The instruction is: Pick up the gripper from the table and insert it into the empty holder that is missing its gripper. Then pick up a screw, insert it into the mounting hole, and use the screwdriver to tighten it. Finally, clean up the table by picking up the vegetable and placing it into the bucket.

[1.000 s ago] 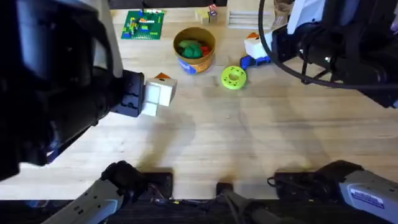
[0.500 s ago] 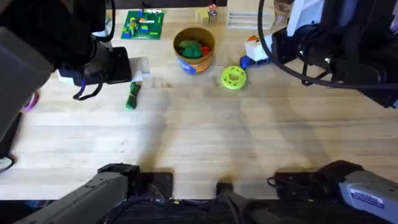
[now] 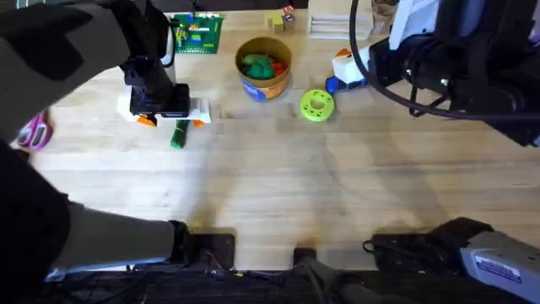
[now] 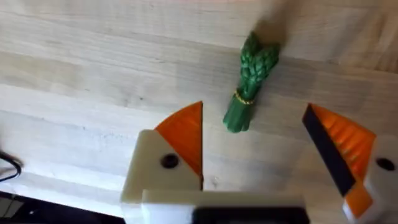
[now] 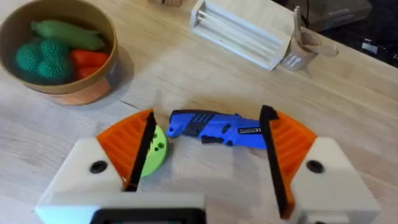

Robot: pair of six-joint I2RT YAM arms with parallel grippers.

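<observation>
The vegetable [image 3: 178, 135], a small dark-green asparagus bundle [image 4: 249, 93], lies on the table [image 3: 278, 186] at the left. My left gripper [image 3: 173, 116] [image 4: 261, 146] hovers open right over its far end, the orange pads on either side and nothing held. My right gripper [image 3: 344, 67] [image 5: 208, 152] stands open above the blue screwdriver [image 5: 214, 129] [image 3: 346, 82] at the back right. The bucket [image 3: 253, 87] [image 5: 81, 93] holds green and red toy vegetables. Every white finger mount that I see carries an orange pad. A loose gripper part and a screw are out of view.
A lime-green disc [image 3: 317, 105] [image 5: 154, 152] lies between bucket and screwdriver. Pink scissors [image 3: 34, 131] rest at the left edge. A green brick plate [image 3: 196, 32], small wooden blocks [image 3: 283, 21] and a wooden rack [image 5: 245, 31] line the back.
My left arm has moved on the left side, uncovering the vegetable, and its gripper now sits over it. The right arm has not moved.
</observation>
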